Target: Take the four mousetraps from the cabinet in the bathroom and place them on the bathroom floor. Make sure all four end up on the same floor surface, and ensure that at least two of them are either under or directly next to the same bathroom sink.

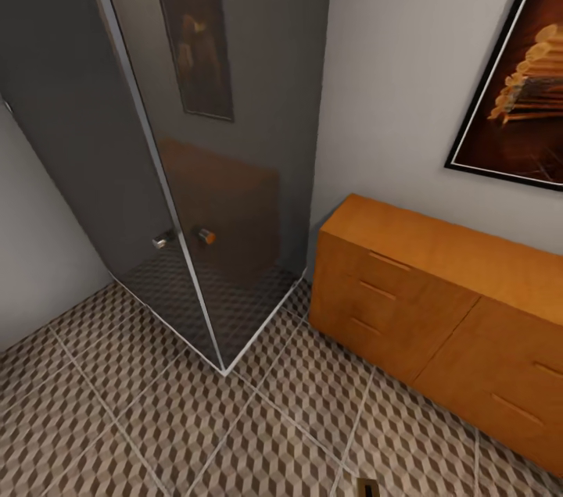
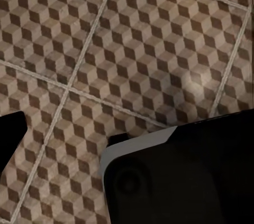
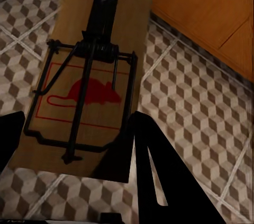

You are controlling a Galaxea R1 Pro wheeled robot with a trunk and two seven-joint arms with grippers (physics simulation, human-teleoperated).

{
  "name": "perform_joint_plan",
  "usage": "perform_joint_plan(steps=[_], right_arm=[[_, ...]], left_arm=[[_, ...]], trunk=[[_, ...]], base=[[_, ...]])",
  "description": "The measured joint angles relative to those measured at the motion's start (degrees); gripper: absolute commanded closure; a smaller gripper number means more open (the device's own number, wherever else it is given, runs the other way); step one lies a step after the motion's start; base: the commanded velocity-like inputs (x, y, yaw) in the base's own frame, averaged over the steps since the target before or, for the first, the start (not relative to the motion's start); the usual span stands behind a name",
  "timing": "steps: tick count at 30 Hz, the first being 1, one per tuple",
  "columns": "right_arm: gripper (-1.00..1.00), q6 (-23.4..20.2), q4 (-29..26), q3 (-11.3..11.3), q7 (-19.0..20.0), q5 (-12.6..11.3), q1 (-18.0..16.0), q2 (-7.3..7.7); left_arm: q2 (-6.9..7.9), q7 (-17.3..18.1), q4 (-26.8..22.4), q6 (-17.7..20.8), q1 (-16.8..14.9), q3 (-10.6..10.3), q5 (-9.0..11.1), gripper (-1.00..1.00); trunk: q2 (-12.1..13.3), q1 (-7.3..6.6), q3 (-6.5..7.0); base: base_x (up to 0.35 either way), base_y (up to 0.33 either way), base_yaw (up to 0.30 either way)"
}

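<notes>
Mousetrap (image 3: pixel 90 76) clamped in right gripper (image 3: pixel 74 145), long axis toward cabinet (image 3: pixel 206 7); left gripper's state unclear.

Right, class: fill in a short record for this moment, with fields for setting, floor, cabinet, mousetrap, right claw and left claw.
setting: bathroom corner with a glass shower screen and a framed picture
floor: cube-pattern tiles
cabinet: orange-brown sideboard against the wall, drawers shut
mousetrap: wooden board with red mouse print, held above the floor
right claw: shut on the mousetrap's end
left claw: nothing seen between its fingers, tiles beyond; state unclear
</notes>
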State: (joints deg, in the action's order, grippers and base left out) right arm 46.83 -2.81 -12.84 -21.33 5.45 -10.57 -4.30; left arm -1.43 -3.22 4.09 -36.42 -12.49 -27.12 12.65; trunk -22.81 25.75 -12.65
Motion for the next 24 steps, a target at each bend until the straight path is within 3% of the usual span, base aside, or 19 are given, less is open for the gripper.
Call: perform_joint_plan(steps=[24], right_arm=[[1.00, -0.1, 0.0, 0.0, 0.1, 0.0, 0.0, 0.00]], left_arm=[[-0.03, 0.1, 0.0, 0.0, 0.0, -0.1, 0.0, -1.00]], trunk=[[0.0, 0.00, 1.60]], base=[[0.000, 0.000, -0.231]])
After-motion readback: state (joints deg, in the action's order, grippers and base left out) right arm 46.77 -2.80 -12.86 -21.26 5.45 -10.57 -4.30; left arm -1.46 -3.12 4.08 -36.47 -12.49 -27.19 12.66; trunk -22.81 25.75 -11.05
